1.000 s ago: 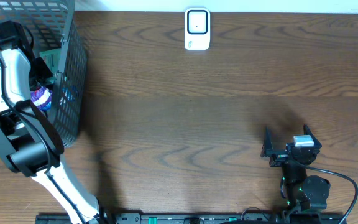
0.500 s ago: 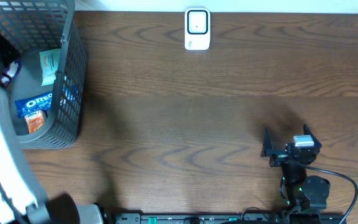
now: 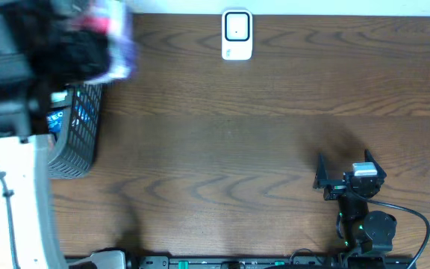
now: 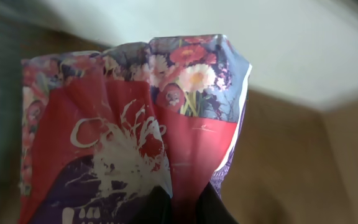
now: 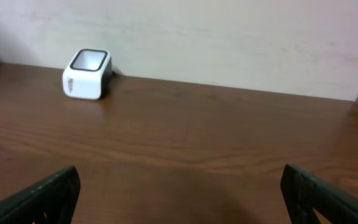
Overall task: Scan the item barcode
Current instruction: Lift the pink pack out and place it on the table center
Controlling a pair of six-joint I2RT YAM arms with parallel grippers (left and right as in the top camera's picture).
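Brown wooden table (image 3: pixel 237 134), pale wall behind. A dark mesh basket (image 3: pixel 77 138) stands well left of the white scanner (image 3: pixel 237 34), nearer the front edge. The left gripper (image 4: pixel 185 200), blurred overhead, is raised left of the scanner, over the basket; its jaws are clamped on a flowered red-and-purple packet (image 4: pixel 135 137). The right gripper (image 3: pixel 344 169) sits right of the scanner, toward the front, jaws spread wide, holding nothing.
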